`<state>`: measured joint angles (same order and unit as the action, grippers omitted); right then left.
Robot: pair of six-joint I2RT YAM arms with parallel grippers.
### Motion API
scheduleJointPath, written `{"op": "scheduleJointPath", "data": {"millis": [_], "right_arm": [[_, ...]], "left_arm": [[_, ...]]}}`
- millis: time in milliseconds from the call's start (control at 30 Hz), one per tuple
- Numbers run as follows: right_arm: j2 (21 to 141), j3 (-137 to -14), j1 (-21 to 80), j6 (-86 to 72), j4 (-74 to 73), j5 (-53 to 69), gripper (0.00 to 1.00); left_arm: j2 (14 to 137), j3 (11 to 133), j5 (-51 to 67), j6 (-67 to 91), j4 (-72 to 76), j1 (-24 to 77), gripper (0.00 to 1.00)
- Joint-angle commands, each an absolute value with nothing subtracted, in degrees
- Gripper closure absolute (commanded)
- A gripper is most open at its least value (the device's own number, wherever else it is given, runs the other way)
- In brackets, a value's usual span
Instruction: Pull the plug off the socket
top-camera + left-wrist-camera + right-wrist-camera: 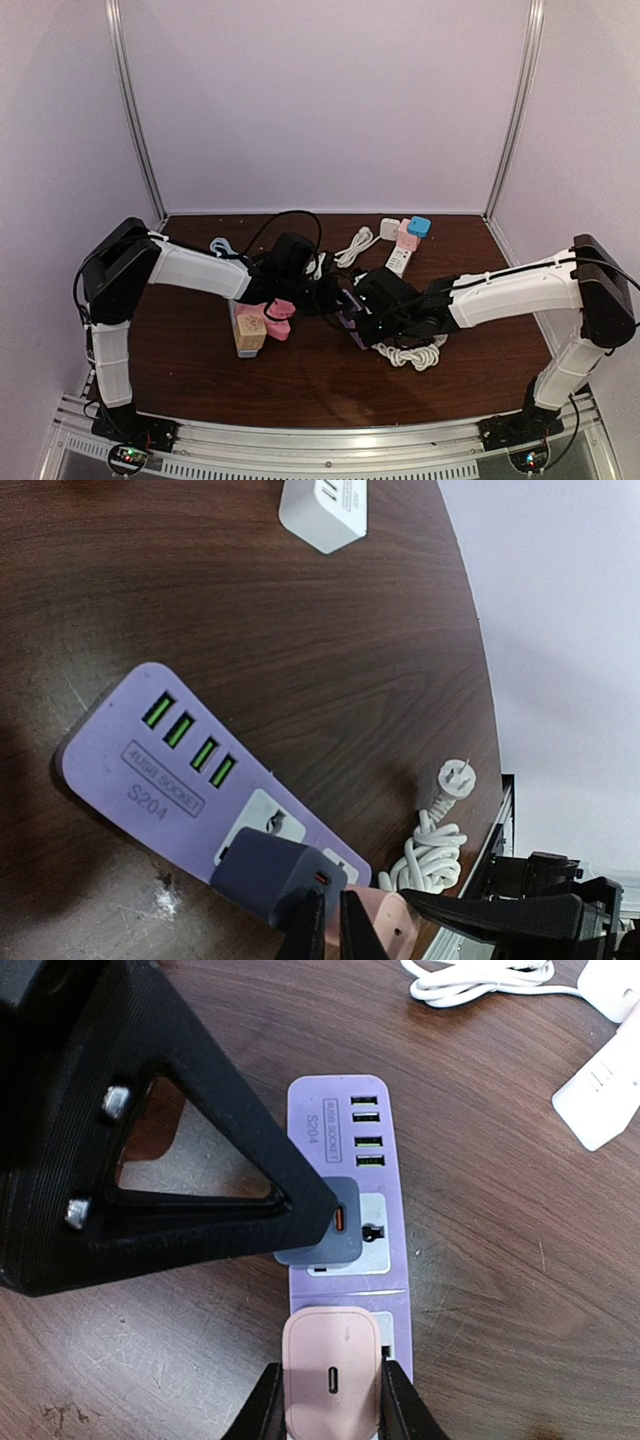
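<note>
Right gripper (332,1405) clasps pink plug (332,1360) (on purple socket (336,1125)).

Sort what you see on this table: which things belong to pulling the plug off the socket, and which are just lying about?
Belong to the job: purple power strip; dark plug seated in it; pink plug seated next to that.
Lying about: white coiled cable; white socket block; tan block.

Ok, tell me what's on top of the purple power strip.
A dark grey charger and a pink charger are plugged into it; four USB ports show. Their prongs and the sockets beneath are covered.
</note>
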<state>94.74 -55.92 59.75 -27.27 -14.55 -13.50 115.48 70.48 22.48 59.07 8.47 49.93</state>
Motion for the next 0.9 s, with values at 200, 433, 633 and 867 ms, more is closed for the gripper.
{"op": "scheduleJointPath", "data": {"millis": [200,433,633,867], "right_arm": [[94.1,-61.5,60.0,-27.1,-23.6,-12.7,1.00],[91.4,-64.4,59.7,-27.3,-28.2,-12.7,1.00],[88.1,-63.9,55.3,-27.6,-29.9,-12.8,1.00],[82.1,-55.8,41.7,-29.9,-23.1,-3.1,1.00]], "left_arm": [[119.1,73.0,18.5,55.1,-6.0,49.6,0.95],[119.8,74.7,17.5,54.0,-8.7,49.8,0.95],[119.6,76.8,17.1,52.5,-10.3,50.3,0.95],[119.1,80.4,17.1,51.3,-11.1,50.8,0.95]]}}
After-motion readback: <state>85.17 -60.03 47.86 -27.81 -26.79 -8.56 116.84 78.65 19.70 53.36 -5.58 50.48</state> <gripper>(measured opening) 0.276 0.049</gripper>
